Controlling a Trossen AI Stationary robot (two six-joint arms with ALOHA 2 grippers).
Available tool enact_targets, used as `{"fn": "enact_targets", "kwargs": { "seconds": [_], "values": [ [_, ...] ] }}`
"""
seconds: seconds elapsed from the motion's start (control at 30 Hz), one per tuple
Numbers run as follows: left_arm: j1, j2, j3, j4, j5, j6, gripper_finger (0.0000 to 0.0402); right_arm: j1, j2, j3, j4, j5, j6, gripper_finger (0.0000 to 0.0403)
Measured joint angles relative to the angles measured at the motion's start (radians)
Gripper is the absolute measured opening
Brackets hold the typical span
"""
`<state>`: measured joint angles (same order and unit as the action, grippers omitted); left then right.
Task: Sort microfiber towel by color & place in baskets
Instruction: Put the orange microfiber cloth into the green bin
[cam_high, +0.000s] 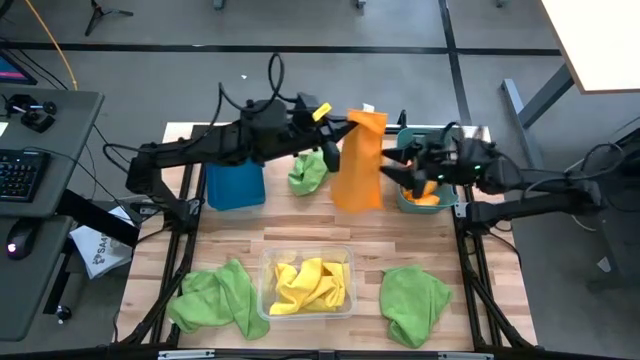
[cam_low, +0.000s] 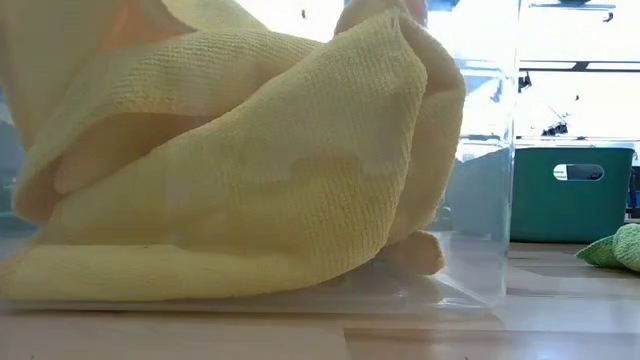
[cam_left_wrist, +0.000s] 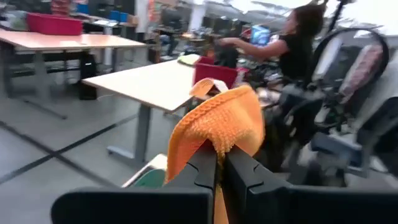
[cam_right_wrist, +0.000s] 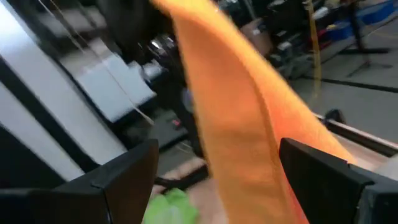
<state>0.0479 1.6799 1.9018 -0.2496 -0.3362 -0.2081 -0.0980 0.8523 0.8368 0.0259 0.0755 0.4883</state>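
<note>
- At the far edge of the table (cam_high: 300, 215), the left gripper (cam_high: 342, 125) held an orange towel (cam_high: 358, 165) pinched by its upper edge between closed fingers, the cloth hanging full length above the wood.
- Beside it, the right gripper (cam_high: 405, 170) stood with its fingers spread wide, pointing at the right edge of the hanging cloth, gripping nothing, above the left rim of the teal basket (cam_high: 452, 205).
- That teal basket, near the far right corner, appeared to hold orange cloth already; the yellow towels (cam_high: 310, 285) lay in the clear basket (cam_high: 266, 262) at the near edge.
- Sorting looked roughly half done: the blue basket (cam_high: 235, 185) at the far left showed no cloth, while three green towels lay loose — one (cam_high: 310, 172) between the blue basket and the hanging cloth, one (cam_high: 215, 295) at the near left corner, one (cam_high: 415, 300) at the near right.
- Room was tight at the far edge, where both arms, two baskets and a green towel crowded together; the middle of the table lay open.
</note>
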Motion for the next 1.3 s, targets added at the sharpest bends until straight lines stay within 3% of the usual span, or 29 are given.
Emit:
{"fn": "enact_targets", "kwargs": {
  "seconds": [0.23,0.57,0.73,0.8,0.87,1.0,1.03,1.13,1.3],
  "values": [
    [-0.012,0.031,0.000,0.034,0.103,-0.014,0.0000,0.053,0.121,0.000,0.064,0.180,-0.106,0.0330],
    [-0.037,0.022,0.001,0.098,0.203,-0.028,0.0000,0.119,0.237,0.000,0.298,0.207,-0.308,0.0330],
    [-0.037,0.026,0.001,0.097,0.223,-0.032,0.0000,0.155,0.289,0.000,0.379,0.180,-0.333,0.0320],
    [-0.037,0.026,0.001,0.096,0.223,-0.045,0.0000,0.166,0.298,0.000,0.393,0.183,-0.315,0.0291],
    [-0.036,0.026,0.001,0.099,0.223,-0.050,0.0003,0.174,0.301,0.000,0.402,0.186,-0.297,0.0237],
    [-0.034,0.026,0.001,0.092,0.223,-0.051,0.0026,0.180,0.293,0.000,0.408,0.183,-0.269,0.0057],
    [-0.034,0.026,0.001,0.087,0.223,-0.051,0.0035,0.179,0.288,0.000,0.407,0.173,-0.267,0.0030],
    [-0.034,0.010,0.001,0.000,0.223,-0.048,0.0071,0.177,0.252,0.000,0.381,0.161,-0.246,0.0024],
    [-0.035,-0.081,0.001,-0.335,0.145,-0.009,0.0137,0.177,0.098,0.000,0.159,0.226,-0.276,0.0008]
  ]
}}
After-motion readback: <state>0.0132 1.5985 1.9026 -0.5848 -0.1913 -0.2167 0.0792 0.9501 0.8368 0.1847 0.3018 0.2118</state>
